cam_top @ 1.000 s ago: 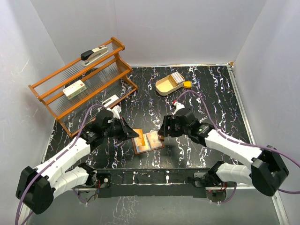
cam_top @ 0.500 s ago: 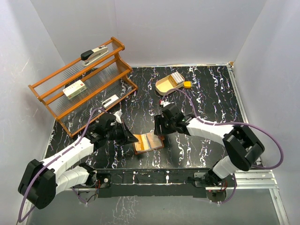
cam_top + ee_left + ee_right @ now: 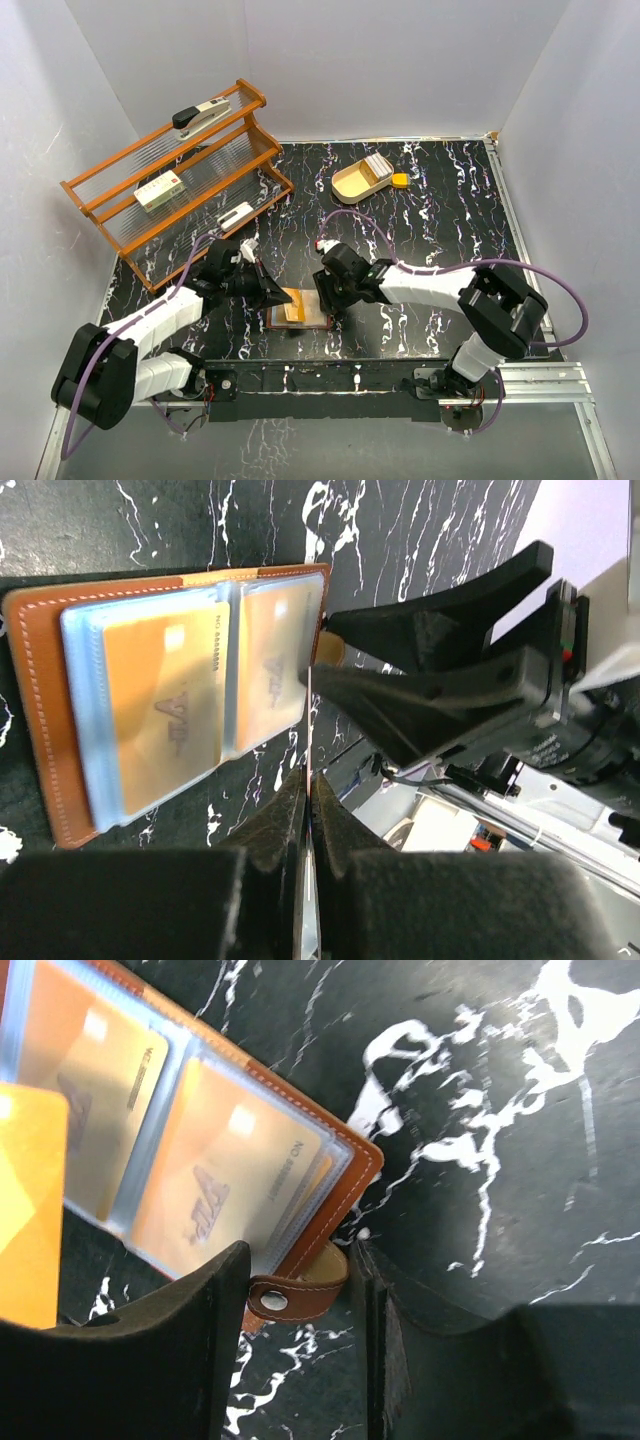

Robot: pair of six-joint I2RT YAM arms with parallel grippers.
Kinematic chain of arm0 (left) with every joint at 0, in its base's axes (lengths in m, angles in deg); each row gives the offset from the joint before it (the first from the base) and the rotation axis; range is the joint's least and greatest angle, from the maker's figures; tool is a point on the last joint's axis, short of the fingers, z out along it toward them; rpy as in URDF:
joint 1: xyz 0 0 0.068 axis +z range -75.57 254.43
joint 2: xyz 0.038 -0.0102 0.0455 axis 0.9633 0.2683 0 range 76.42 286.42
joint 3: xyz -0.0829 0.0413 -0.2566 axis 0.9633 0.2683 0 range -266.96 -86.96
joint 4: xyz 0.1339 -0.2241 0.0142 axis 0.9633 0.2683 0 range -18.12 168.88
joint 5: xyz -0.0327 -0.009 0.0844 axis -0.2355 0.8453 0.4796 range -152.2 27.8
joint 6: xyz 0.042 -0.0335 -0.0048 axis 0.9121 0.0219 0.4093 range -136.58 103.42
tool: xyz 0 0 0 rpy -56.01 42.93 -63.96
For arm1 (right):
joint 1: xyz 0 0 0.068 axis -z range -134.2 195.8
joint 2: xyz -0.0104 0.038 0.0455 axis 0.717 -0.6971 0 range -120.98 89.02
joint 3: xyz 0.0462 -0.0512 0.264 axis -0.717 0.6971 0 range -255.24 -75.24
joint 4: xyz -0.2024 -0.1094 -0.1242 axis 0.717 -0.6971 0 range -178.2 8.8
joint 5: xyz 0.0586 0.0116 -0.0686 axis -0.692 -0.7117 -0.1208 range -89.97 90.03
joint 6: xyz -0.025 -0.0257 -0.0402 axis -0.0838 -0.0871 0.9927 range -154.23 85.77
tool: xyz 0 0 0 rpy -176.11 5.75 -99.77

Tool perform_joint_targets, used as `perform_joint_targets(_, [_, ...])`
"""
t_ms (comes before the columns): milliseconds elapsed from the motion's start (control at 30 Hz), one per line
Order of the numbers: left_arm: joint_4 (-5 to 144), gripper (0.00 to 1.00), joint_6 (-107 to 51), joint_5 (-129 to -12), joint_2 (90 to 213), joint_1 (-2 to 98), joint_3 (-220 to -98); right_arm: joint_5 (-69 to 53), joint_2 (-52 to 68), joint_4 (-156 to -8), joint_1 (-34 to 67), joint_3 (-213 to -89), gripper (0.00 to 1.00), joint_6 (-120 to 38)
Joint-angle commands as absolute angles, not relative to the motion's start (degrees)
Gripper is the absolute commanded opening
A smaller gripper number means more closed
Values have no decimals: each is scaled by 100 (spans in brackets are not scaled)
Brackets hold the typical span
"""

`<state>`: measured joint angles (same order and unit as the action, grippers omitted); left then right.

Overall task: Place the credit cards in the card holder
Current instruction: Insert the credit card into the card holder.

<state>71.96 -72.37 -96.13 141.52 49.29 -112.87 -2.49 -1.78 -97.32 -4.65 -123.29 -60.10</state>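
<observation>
**A:** Where's the brown leather bifold card holder (image 3: 300,312)?

**B:** Lying open and flat on the black marbled desk (image 3: 450,220), near the front edge, roughly mid-width. Clear sleeves face up, with an orange-tan card showing in each half.

**A:** Left gripper (image 3: 279,294)?

**B:** At the holder's left side, clenched on a thin card (image 3: 309,720). The card is edge-on in the wrist view and held over the open holder.

**A:** Right gripper (image 3: 327,297)?

**B:** At the holder's right edge, one finger either side of the brown snap tab (image 3: 300,1288). Jaws are partly apart. Can't tell whether they pinch the tab or only bracket it.

**A:** Other cards?

**B:** A small stack of pale cards (image 3: 377,163) sits in the tan oval wooden tray (image 3: 348,185), towards the far edge and well apart from the holder. A small yellow block (image 3: 400,181) is just beside the tray's right end.

**A:** Anything else?

**B:** An orange-brown wooden rack (image 3: 120,200) in the far-left corner, with a black-and-white stapler (image 3: 198,114) on its top shelf.
</observation>
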Motion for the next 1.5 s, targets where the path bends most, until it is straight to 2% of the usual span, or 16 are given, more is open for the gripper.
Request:
perform_joint_targets(0, [7573,0,-6713,-10091,14272,4982,-11547,212,129,-9612,-763,-12151,41,-6193])
perform_joint_targets(133, [7760,0,-6449,-10189,14518,4980,-11766,521,303,-9544,-772,-12151,38,-6251])
perform_joint_targets(267, [7917,0,-6227,-10217,14778,5040,-11881,766,235,-9478,-768,-12236,31,-6264])
perform_joint_targets(367, [7939,0,-6105,-10225,14976,5070,-11879,744,121,-9394,-772,-12231,30,-6224])
perform_joint_targets(633, [7433,0,-6346,-10521,15051,5079,-11621,844,104,-9439,-772,-12249,32,-6079])
perform_joint_targets(833, [7697,0,-6228,-10497,15028,5107,-11757,912,266,-9477,-762,-12270,38,-6231])
perform_joint_targets(1133, [8011,0,-5912,-10387,15033,5141,-12011,271,560,-9436,-763,-12461,49,-6536])
perform_joint_targets(1267, [7572,0,-6068,-10703,15144,5150,-11885,232,576,-9487,-752,-12547,49,-6569])
perform_joint_targets(1467, [7253,0,-6061,-10888,15419,5149,-11833,177,555,-9417,-755,-12431,44,-6613])
